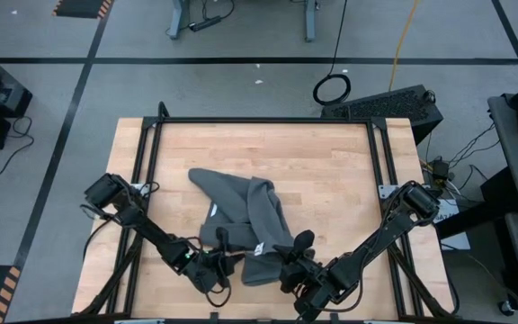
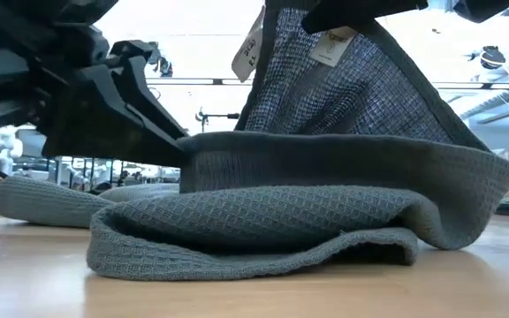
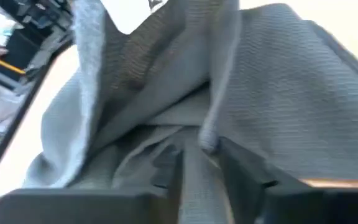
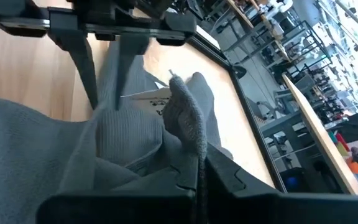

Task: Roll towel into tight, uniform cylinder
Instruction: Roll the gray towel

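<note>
The dark grey towel (image 1: 241,211) lies crumpled in the middle of the wooden table. Its lower folds (image 2: 254,230) rest on the tabletop. One part (image 2: 352,88) is drawn up as a sheet and carries white tags (image 2: 330,44). My left gripper (image 1: 224,239) is at the towel's near left part, closing on a fold; it shows at the left of the low view (image 2: 162,132). My right gripper (image 1: 299,243) is at the towel's near right part, shut on the raised cloth. My left gripper (image 3: 194,168) is closing its two fingers on a narrow fold of the towel (image 3: 191,186). It comes slanting down from the table's near left. The cloth around the fold lies on the lower layers. My right gripper (image 4: 197,171) pinches an upstanding edge of the towel (image 4: 188,124) between its shut fingers, close to the white tag (image 4: 151,96). It comes from the table's near right, slanting down. That part is lifted, and the cloth slopes from it to the folds on the table.
A black metal frame (image 1: 259,120) runs along the table's edges. Bare wood (image 1: 331,171) lies on the far side and to the right of the towel. A black box (image 1: 385,103) stands beyond the far right corner.
</note>
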Robot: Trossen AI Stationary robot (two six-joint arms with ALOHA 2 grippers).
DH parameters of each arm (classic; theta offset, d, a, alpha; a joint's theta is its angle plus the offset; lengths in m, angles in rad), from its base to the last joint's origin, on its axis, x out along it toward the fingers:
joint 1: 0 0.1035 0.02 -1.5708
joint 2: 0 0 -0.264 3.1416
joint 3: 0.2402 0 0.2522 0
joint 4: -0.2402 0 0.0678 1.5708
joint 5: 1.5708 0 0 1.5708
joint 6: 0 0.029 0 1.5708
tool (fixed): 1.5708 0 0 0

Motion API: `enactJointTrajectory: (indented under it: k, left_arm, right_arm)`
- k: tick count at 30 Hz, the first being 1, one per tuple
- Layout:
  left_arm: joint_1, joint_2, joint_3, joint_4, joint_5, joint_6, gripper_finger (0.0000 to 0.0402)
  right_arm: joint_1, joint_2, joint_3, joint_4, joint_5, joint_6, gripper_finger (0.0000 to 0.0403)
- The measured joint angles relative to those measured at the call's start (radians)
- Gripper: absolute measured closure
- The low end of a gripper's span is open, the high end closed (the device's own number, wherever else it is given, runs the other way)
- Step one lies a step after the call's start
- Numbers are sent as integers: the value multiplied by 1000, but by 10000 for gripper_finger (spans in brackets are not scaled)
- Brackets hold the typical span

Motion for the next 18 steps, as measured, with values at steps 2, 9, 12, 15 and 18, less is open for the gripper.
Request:
enactJointTrajectory:
  k: [2,9,12,15,18]
  left_arm:
    - [6,0,0,5,49,-3,362]
    - [-4,0,0,81,47,64,389]
    - [-27,0,13,194,37,178,397]
    - [-39,0,51,223,19,251,397]
    - [-31,0,75,221,10,279,397]
  right_arm:
    - [0,0,0,1,-1,0,403]
    - [-4,0,0,2,-54,56,403]
    - [-18,0,0,2,-140,104,402]
    - [-37,0,0,0,-241,158,402]
    - [-53,0,0,0,-309,215,402]
